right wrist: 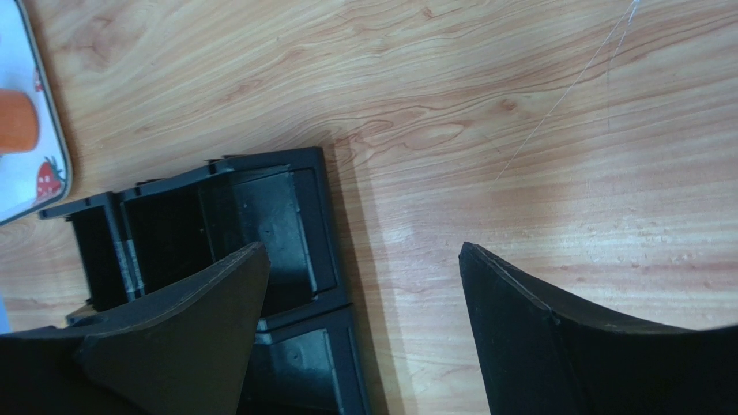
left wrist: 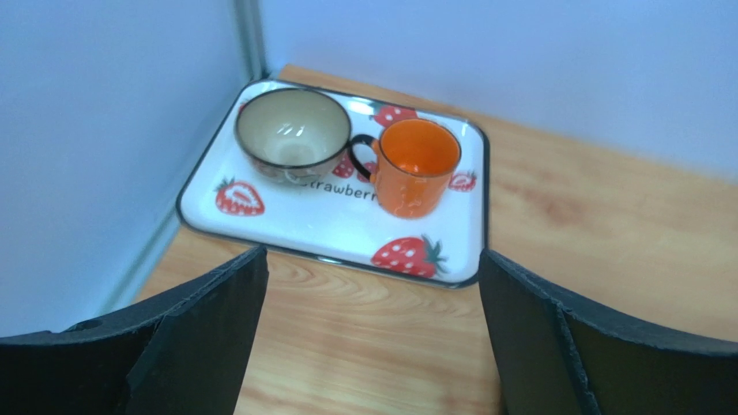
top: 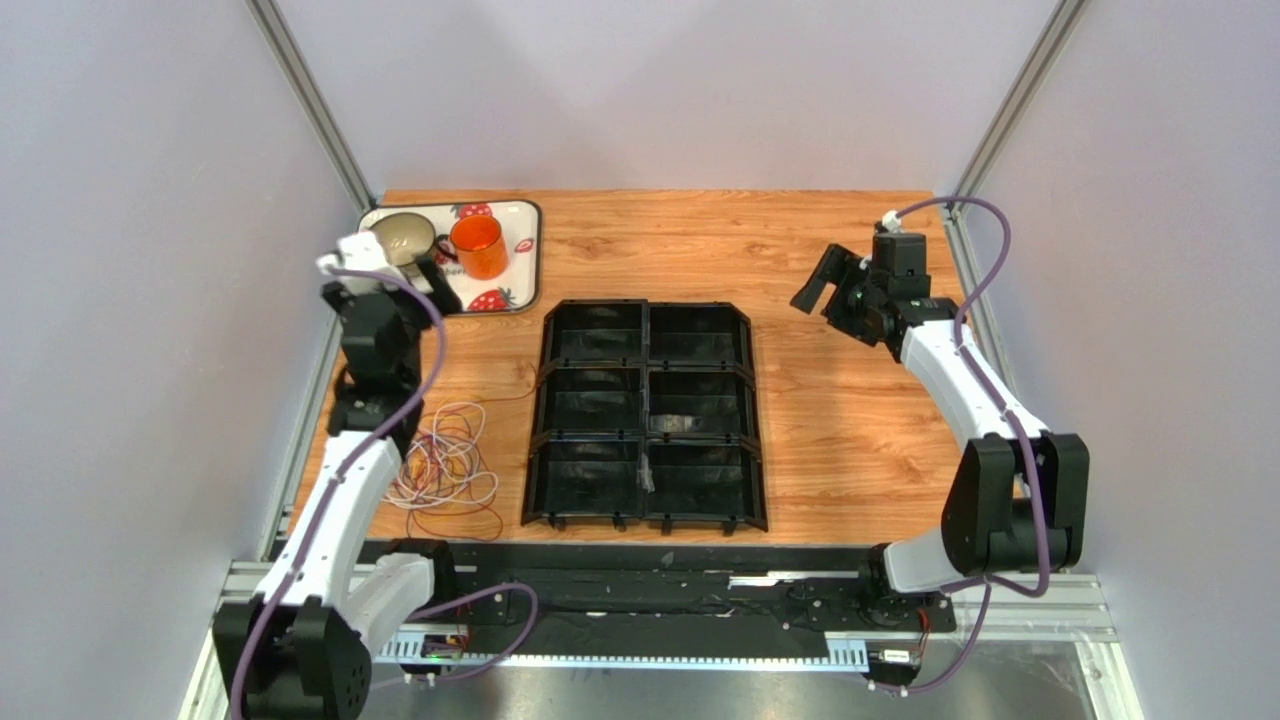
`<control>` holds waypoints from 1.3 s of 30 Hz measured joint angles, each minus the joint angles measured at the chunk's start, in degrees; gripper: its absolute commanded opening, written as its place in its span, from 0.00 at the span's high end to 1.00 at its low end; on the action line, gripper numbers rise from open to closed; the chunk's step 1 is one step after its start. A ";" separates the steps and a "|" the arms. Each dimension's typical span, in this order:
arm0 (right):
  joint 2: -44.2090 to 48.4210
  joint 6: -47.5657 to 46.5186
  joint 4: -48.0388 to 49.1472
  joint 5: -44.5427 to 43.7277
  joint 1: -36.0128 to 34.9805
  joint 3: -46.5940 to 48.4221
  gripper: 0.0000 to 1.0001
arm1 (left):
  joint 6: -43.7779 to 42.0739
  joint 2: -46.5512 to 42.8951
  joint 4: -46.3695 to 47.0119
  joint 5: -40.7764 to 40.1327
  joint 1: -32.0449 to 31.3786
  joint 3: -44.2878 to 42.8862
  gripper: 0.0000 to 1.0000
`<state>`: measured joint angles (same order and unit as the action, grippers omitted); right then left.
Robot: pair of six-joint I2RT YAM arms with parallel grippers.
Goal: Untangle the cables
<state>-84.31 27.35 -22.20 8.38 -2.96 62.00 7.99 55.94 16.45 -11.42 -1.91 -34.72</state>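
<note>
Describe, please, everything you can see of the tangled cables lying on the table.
The cables form a loose tangle of hair-thin looped wires, with white, red and orange strands overlapping. They lie flat on the wooden table close to its near left corner, between the left arm and the black compartment tray. Whether any strand touches the tray is unclear.
</note>
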 measured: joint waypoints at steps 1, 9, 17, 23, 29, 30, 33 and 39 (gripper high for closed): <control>0.94 0.35 -0.76 -0.24 -0.11 0.22 0.16 | 5.20 -1.49 -6.38 -3.72 0.02 -4.90 0.01; 5.84 1.88 -6.73 0.57 -1.38 4.28 0.18 | 26.62 -4.02 -43.25 -7.45 5.22 -14.82 0.01; 10.58 1.77 -11.52 1.20 -7.93 4.28 0.19 | 35.69 -18.14 -65.48 -9.86 5.05 -9.86 0.04; 10.67 1.27 -14.36 1.40 -11.63 4.28 0.20 | 39.91 -11.43 -69.07 -11.43 5.05 -9.40 0.18; 10.60 1.05 -15.50 1.33 -13.70 4.28 0.20 | 35.98 -9.01 -66.34 -8.04 5.01 -7.34 0.15; 10.56 1.01 -15.52 1.33 -14.08 4.28 0.20 | 34.73 -8.48 -65.94 -7.74 4.90 -7.85 0.15; 10.03 0.81 -15.58 1.33 -15.17 4.28 0.20 | 31.56 -6.10 -64.83 -7.26 3.78 -9.84 0.15; 9.18 0.31 -15.93 1.20 -16.15 4.28 0.20 | 26.67 -0.48 -64.13 -10.71 -5.42 -15.65 0.19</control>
<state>-75.13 27.66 -38.13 9.58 -19.11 66.28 34.65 55.46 -47.68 -22.13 -7.33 -50.37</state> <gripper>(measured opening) 0.806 0.829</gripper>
